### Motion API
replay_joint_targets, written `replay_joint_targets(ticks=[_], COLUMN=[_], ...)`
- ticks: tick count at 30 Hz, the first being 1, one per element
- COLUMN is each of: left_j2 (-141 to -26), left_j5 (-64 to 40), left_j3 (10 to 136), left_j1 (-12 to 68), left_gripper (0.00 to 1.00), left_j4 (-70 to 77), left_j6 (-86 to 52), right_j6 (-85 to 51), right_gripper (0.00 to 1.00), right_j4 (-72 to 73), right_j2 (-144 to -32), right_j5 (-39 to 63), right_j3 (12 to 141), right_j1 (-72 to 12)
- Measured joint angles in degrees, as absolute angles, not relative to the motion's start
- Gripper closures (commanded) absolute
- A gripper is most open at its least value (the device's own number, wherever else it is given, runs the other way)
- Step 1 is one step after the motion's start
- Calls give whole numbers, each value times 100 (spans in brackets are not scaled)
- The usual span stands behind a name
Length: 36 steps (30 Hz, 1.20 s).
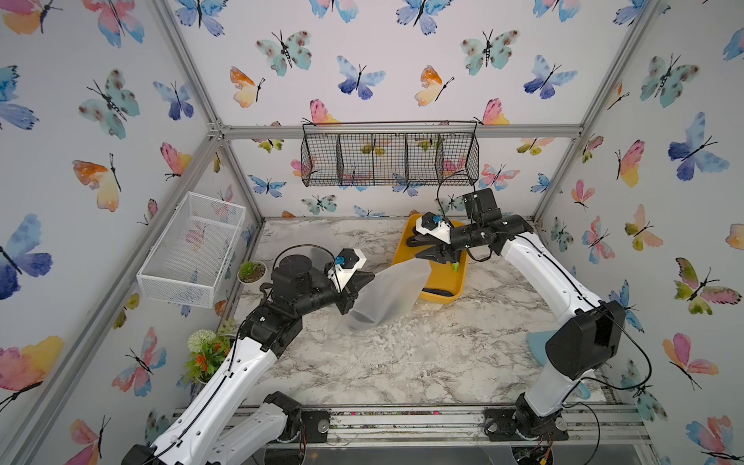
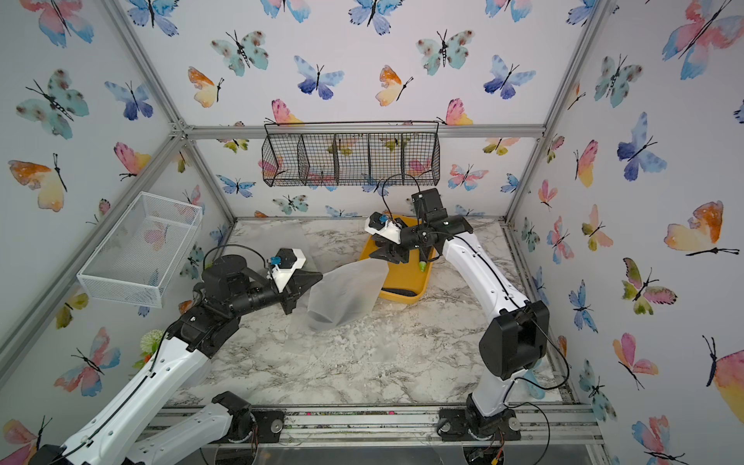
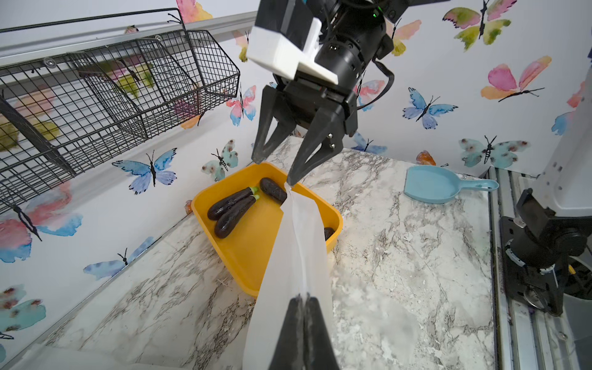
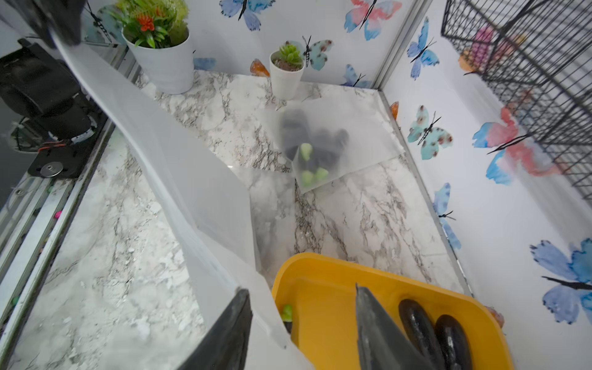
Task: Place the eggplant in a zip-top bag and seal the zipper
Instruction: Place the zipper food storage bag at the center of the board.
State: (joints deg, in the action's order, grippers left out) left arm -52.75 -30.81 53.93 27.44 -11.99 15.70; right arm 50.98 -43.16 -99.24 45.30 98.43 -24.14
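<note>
Far left on the tabletop [image 1: 402, 362], past the two little potted plants [image 4: 288, 54], there's another bag already packed with eggplants [image 4: 317, 150], parked well out of the way.

Then the action: the left fingers [image 3: 302, 304] are clamped tight on one end of the zip-top bag's [image 1: 386, 294] top edge, holding it up off the tabletop so the rest hangs down. My guess is that's to keep the zipper line stretched straight. There's a dark blob low in the bag [image 1: 364, 318] that could be an eggplant already inside, but the plastic is too frosted for me to be sure.

At the other end of that edge, the right fingers [image 1: 420, 249] are spread roughly halfway and holding nothing. One tip is just touching the bag's corner, right over the yellow tray [image 3: 253, 243]. The bag's two sides spread apart below the top edge, so I'd say the zipper isn't sealed yet.

The spare eggplants [image 3: 229, 203] lie in that tray, handy to the right arm. A blue scoop [image 3: 439, 185] sits unused on the far right.
</note>
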Motion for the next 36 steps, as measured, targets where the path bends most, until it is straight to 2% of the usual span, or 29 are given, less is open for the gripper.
replay_joint_targets(ticks=[15, 25, 29, 36], left_j2=[-5083, -5037, -5039, -5041], left_j5=[-3000, -2917, -2877, -2714], left_j3=[5395, 5395, 5395, 5395], left_j1=[2744, 2744, 2744, 2744], left_gripper=[100, 100, 100, 100], left_j4=[-1509, -1573, -1573, -1573], left_j6=[1717, 1739, 1741, 1741], right_j6=[5581, 5714, 5778, 5811], right_gripper=[49, 60, 72, 77], right_j4=[-4842, -4895, -4950, -5078], right_j2=[-10357, -10383, -10383, -10392], right_j5=[4724, 4788, 4786, 4779], right_j3=[9821, 10005, 10009, 10106], right_j1=[-2414, -2414, -2414, -2414])
